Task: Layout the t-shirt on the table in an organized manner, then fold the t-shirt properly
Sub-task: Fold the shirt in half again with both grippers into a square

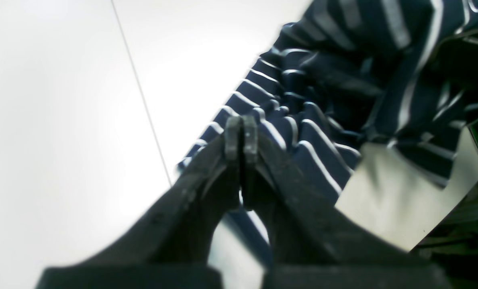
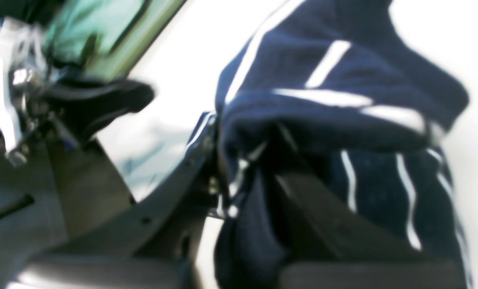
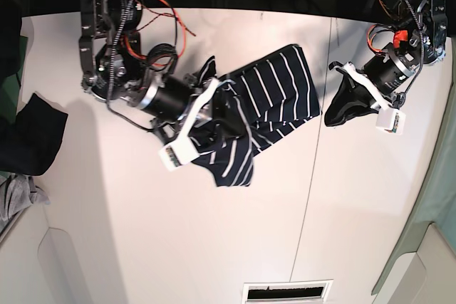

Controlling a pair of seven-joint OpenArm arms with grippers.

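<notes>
The t-shirt [image 3: 278, 94], dark navy with thin white stripes, lies crumpled on the white table [image 3: 142, 233] left of its seam. My right gripper [image 3: 222, 115] is at the shirt's left part. In the blurred right wrist view, bunched t-shirt fabric [image 2: 343, 120] sits between and over the fingers of the right gripper [image 2: 243, 136], so it looks shut on the cloth. My left gripper [image 3: 333, 110] hovers just right of the shirt's edge. The left wrist view shows the left gripper [image 1: 241, 130] shut on nothing, with the striped t-shirt [image 1: 303, 132] behind its tips.
A plain dark garment [image 3: 32, 137] and a grey cloth [image 3: 14, 197] lie at the table's left edge. A thin seam [image 3: 313, 140] crosses the tabletop. A vent slot [image 3: 285, 291] sits at the near edge. Wires and arm bases stand at the far corners.
</notes>
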